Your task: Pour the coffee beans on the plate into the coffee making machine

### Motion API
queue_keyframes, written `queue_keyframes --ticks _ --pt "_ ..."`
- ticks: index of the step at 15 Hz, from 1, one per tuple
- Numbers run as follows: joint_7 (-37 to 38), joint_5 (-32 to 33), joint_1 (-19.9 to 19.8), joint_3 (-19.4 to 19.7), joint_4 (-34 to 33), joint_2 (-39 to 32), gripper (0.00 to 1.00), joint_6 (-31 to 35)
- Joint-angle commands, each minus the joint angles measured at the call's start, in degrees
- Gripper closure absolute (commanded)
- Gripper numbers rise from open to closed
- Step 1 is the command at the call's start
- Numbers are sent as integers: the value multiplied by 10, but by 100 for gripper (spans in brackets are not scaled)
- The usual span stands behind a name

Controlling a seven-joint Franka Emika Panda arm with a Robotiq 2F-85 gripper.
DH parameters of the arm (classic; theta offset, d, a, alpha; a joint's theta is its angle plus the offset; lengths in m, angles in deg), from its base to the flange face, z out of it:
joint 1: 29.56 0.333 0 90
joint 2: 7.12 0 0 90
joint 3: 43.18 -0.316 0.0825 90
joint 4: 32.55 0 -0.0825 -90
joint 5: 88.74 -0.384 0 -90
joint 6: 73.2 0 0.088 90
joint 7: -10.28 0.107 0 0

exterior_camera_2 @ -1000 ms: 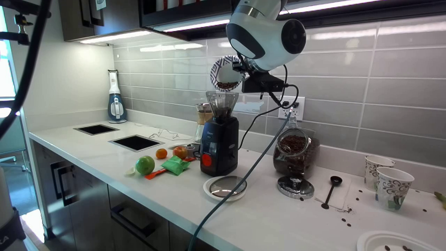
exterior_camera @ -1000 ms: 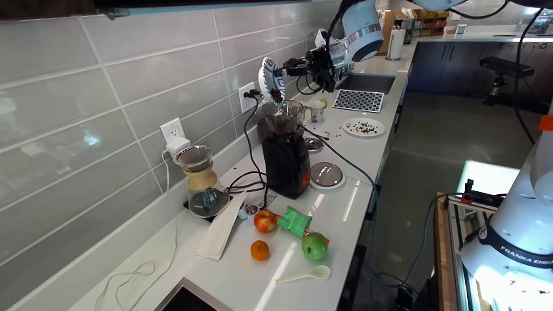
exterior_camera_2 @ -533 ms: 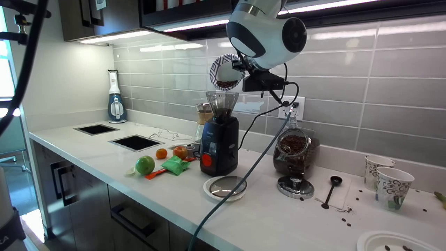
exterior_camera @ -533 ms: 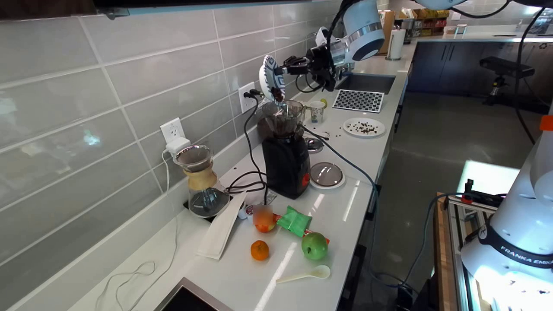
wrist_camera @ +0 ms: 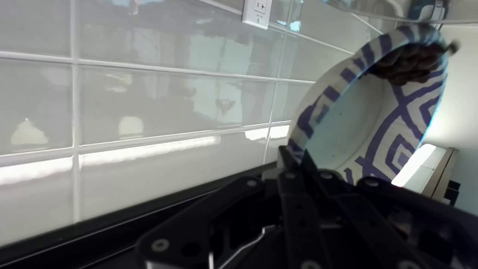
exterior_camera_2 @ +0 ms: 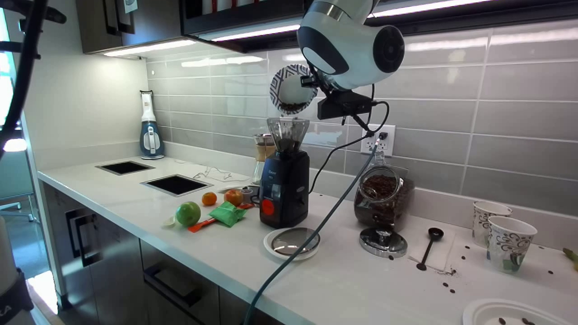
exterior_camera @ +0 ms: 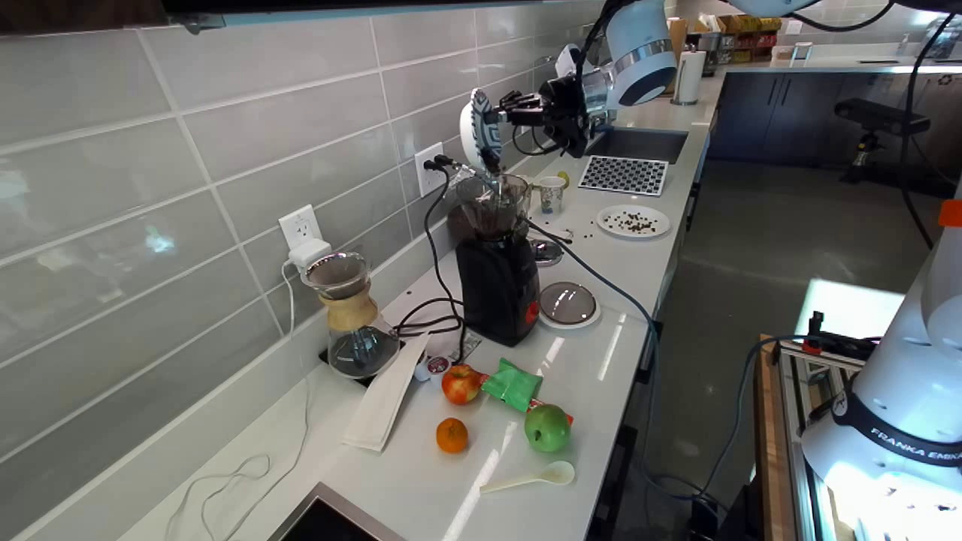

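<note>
While the patterned plate (exterior_camera_2: 292, 89) hangs tipped: its face stands nearly upright above the clear hopper (exterior_camera_2: 287, 130), lowest lip just over the mouth, a thin gap between them in an exterior view.
Gripper (wrist_camera: 297, 157): clenched on that plate's rim at one spot, so a jerk could twist it.
Coffee beans (wrist_camera: 409, 65): heaped against the low lip; a blurred dark speck (wrist_camera: 453, 47) just past it may be a falling bean.
Coffee machine (exterior_camera_2: 284, 189): upright on the surface (exterior_camera: 579, 368), between the tiled wall (exterior_camera: 301, 150) and the front edge, its hopper uncovered.
White plate (exterior_camera: 635, 235): near the front edge of the surface, scattered beans (exterior_camera: 637, 222) on it, seemingly no part of this pour.
Pour into the hopper: judged under way but not yet done.
Tilt of the plate: add it slowly, turning about the low lip so that the lip sits over the middle of the mouth.
Lip height: low enough to limit bouncing, yet clear of the hopper's rim; a knock could throw beans onto the surface.
Last beans: small, gentle shakes should free any that cling; level off only once the face is bare.
</note>
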Motion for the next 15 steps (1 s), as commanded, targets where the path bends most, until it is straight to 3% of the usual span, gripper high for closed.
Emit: queue_keyframes --ticks 1,15 --pt "-35 -26 -6 8 14 5 99 -23" --pt "-80 -52 -7 8 5 -16 99 -58"
